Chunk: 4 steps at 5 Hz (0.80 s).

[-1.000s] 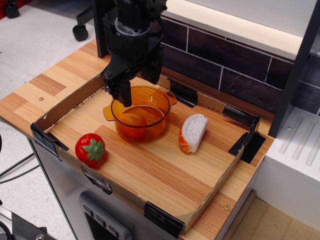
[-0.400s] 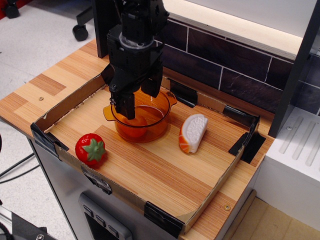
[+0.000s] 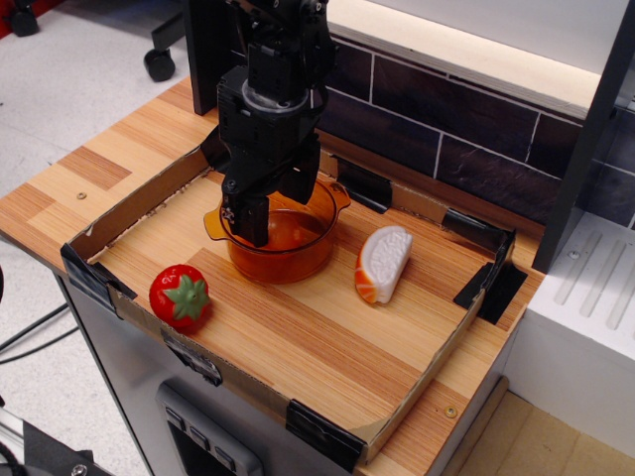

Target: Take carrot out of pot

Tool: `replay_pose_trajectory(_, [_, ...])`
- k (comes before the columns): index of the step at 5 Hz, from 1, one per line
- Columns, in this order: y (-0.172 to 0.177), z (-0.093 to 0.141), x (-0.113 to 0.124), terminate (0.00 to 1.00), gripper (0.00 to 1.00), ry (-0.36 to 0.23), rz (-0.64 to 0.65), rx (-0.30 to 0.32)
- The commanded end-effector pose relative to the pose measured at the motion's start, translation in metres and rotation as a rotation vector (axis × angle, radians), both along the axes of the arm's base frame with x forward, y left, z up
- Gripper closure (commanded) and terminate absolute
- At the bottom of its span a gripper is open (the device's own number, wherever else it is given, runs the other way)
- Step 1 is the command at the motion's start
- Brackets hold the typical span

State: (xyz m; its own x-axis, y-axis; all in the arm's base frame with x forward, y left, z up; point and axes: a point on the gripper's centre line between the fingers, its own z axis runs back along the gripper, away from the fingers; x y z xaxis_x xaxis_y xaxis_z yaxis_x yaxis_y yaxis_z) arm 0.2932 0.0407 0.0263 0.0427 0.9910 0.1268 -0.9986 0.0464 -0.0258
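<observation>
Only view: gripper (image 3: pixel 260 220) down inside pot (image 3: pixel 298 248), pointing straight down from above. Carrot not separately visible (prob. below/between fingers (image 3: pixel 251 220), hidden by them). Long axis: can't tell. Open or clenched: open. Pot sits mid-tray, strawberry (image 3: pixel 180 297) front-left, wedge slice (image 3: pixel 383 263) right.

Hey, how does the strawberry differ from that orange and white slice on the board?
The strawberry is red with green leaves and rounded; the orange and white slice is a curved wedge. The strawberry lies near the front-left cardboard edge, left of the pot; the slice lies to the pot's right. The strawberry looks shorter and rounder, the slice longer. Both are toy foods resting on the wooden board, untouched by the tool.
</observation>
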Motion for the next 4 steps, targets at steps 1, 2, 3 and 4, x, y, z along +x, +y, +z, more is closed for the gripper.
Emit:
replay_pose_trajectory(1, [-0.0082, -0.0018, 0.0038, 0.0, 0.0, -0.036, -0.003, 0.026])
replay_pose_trajectory(2, [-0.0102, -0.0059, 0.0025, 0.0, 0.0, -0.041, -0.011, 0.031])
replay_pose_trajectory(3, [-0.0114, -0.0072, -0.0003, 0.0, 1.0, -0.047, -0.023, 0.036])
replay_pose_trajectory(4, [-0.0108, -0.0072, -0.0019, 0.0, 1.0, -0.052, -0.018, 0.034])
